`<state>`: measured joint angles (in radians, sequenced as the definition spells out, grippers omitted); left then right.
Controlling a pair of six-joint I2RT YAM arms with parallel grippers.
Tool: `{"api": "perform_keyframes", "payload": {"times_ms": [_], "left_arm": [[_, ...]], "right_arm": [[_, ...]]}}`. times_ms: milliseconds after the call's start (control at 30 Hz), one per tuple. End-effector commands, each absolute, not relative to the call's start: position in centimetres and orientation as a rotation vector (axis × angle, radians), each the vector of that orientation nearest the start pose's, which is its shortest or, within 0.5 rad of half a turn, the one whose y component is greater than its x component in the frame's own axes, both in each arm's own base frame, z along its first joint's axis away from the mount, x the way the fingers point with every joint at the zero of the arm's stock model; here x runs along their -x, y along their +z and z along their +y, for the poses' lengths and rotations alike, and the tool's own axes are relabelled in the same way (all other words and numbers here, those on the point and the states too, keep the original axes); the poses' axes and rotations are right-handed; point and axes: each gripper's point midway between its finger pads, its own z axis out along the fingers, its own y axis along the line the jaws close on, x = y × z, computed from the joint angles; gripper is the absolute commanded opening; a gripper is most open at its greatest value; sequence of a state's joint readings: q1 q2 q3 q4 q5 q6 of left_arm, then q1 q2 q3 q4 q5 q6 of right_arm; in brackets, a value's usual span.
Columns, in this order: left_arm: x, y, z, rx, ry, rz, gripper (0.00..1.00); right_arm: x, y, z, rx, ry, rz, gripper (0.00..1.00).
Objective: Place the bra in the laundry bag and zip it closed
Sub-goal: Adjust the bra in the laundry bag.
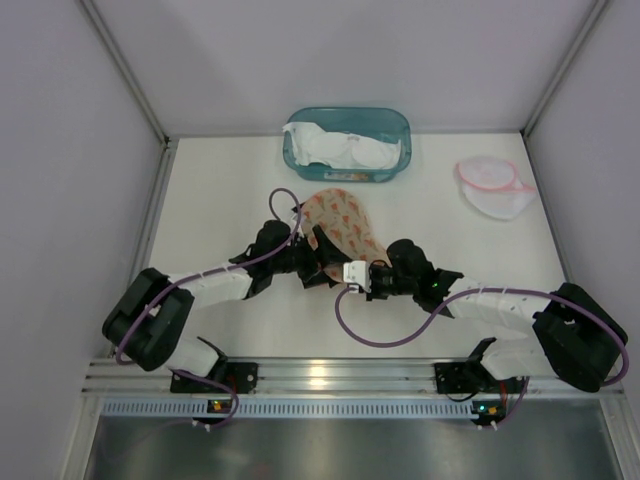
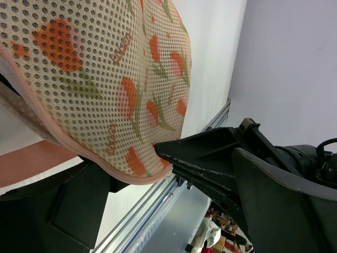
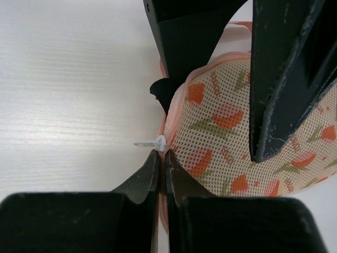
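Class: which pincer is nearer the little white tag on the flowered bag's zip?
Right. The right pincer is shut on the flowered bag's edge, right at the tag. The left pincer stands open astride the bag, just beyond the tag.

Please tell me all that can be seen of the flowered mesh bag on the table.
The bag is a rounded pouch of cream mesh printed with orange flowers and green leaves, edged with a pink band. It looks domed, not flat, and lies mid-table, in front of the teal bin. The right gripper is shut on its pink edge, beside a small white tie. The left gripper stands open around the same edge, just beyond the tie; whether it touches is unclear. Its contents cannot be seen.
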<state>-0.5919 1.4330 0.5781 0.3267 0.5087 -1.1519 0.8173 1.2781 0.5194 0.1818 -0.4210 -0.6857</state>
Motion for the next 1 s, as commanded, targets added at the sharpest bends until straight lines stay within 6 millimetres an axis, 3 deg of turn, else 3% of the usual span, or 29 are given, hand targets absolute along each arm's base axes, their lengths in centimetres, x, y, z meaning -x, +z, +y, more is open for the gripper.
{"api": "perform_keyframes", "payload": {"times_ms": [0, 200, 367, 533, 667, 967], "left_arm": [[-24.9, 15.0, -32.1, 0.243, -1.596, 2.258, 0.98], [-23.7, 16.9, -32.1, 0.192, -1.657, 2.241, 0.98], [-22.7, 16.5, -31.4, 0.182, -1.638, 2.281, 0.98], [-23.3, 15.3, -31.6, 0.242, -1.601, 2.304, 0.99], [-23.5, 13.5, -32.9, 0.263, -1.595, 2.342, 0.98], [-25.3, 14.3, -35.8, 0.291, -1.588, 2.255, 0.98]], "right_arm": [[-19.8, 10.6, 30.7, 1.628, 0.592, 1.243, 0.00], [-19.5, 10.3, 30.3, 1.647, 0.581, 1.231, 0.00], [-19.3, 10.2, 30.1, 1.653, 0.578, 1.230, 0.00], [-19.2, 10.3, 30.3, 1.647, 0.585, 1.226, 0.00], [-19.4, 10.5, 30.7, 1.640, 0.587, 1.218, 0.00], [-19.1, 10.1, 30.8, 1.649, 0.590, 1.198, 0.00]]}}
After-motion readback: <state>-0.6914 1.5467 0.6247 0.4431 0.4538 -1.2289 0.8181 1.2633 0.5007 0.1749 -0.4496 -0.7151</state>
